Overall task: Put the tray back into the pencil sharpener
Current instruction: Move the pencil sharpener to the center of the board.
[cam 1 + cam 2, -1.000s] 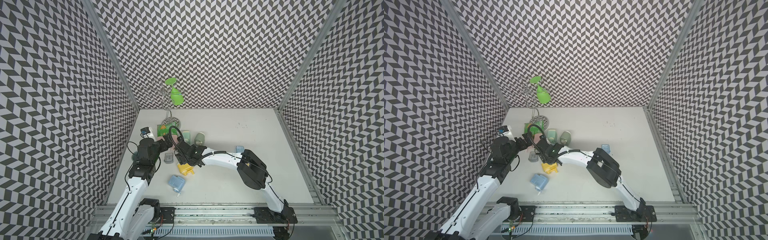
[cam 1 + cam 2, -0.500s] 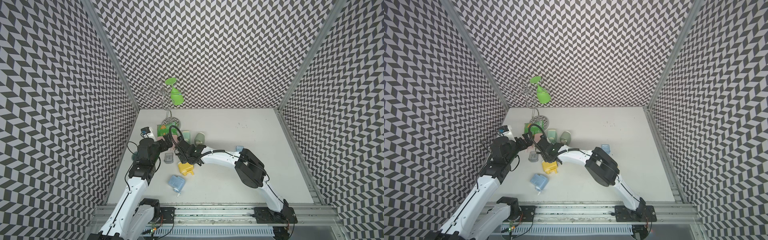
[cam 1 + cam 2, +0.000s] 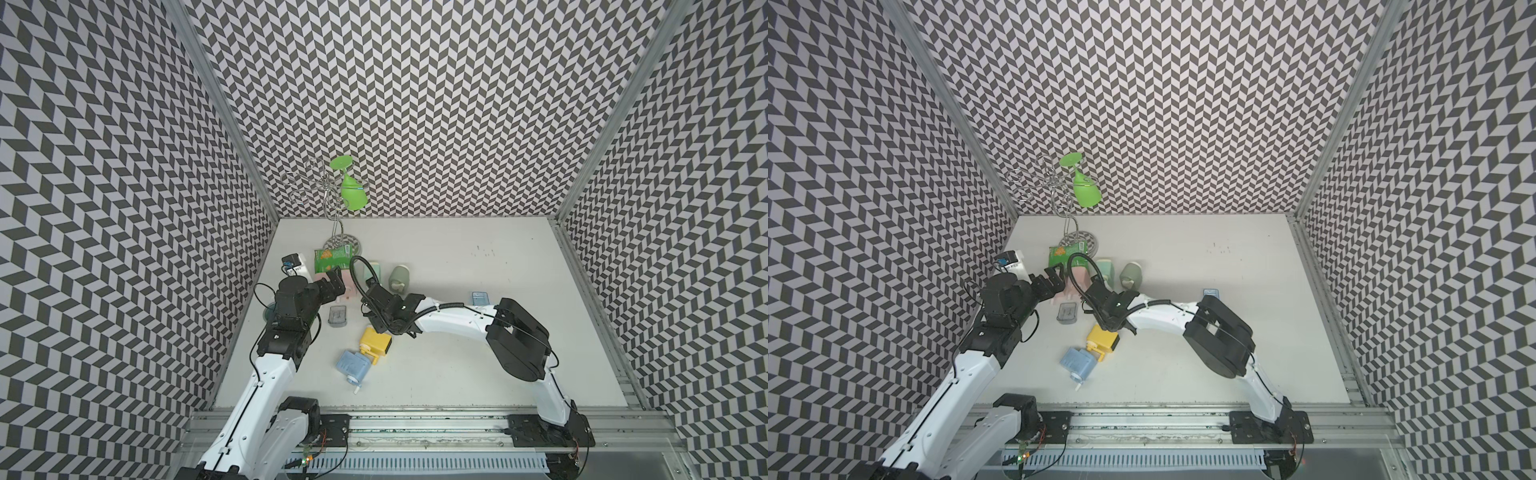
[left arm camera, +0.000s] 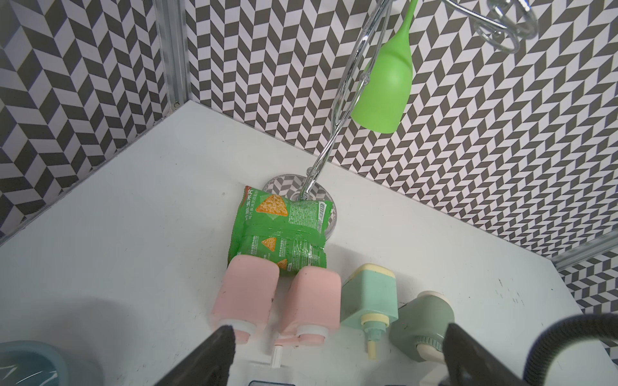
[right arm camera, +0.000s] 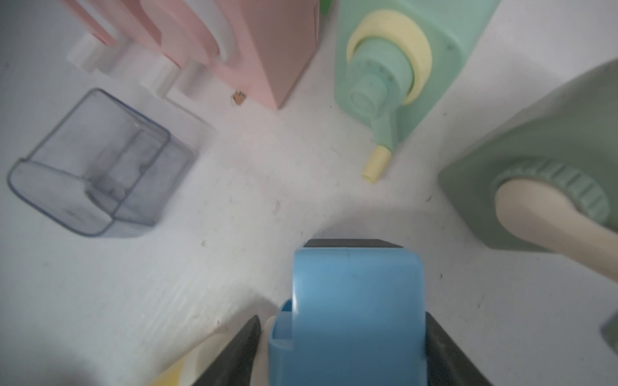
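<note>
A robot lab cell: chevron-patterned walls (image 3: 415,104), aluminium rail (image 3: 415,428), white tabletop (image 3: 478,353).

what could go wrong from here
The blue piece sits between the fingers of the right end effector; an uneven squeeze could tip it or let it slip. The clear tray lies loose, close to the pink sharpener, so a reach there may knock either one.

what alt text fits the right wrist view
A blue sharpener sits between the right gripper's black fingers over a white table. Beyond it lie a clear tray, pink sharpeners, a mint sharpener and a sage sharpener.
</note>
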`<state>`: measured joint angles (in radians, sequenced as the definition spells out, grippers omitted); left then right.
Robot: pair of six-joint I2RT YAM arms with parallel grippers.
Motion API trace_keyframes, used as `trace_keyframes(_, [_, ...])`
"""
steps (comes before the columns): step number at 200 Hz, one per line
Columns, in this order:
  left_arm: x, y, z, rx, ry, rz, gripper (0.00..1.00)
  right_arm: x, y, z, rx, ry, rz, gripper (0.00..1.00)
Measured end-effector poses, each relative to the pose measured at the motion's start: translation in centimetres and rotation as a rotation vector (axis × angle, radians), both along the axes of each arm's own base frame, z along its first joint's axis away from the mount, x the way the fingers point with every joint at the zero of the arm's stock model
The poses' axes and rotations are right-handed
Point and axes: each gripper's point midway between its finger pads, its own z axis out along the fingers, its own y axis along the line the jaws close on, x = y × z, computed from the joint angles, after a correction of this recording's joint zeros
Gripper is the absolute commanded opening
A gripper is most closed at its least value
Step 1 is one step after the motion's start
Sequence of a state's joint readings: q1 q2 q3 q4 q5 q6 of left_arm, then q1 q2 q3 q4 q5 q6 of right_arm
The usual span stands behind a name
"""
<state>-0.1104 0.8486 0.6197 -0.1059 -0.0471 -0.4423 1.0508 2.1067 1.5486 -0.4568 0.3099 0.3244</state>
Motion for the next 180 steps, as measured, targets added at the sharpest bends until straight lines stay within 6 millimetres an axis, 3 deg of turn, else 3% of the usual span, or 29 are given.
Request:
trace_keyframes(152, [0.1, -0.9, 0.4, 0.006, -0.022, -0.057, 0.94, -7.0, -10.8, -0.5, -0.016, 0.083, -0.023, 0.63])
trace_keyframes(180, [0.2, -1.4, 0.5, 0.01, -0.04, -0.09, 0.92, -8.0, -11.8, -0.4, 0.003, 0.097, -0.019, 0.68])
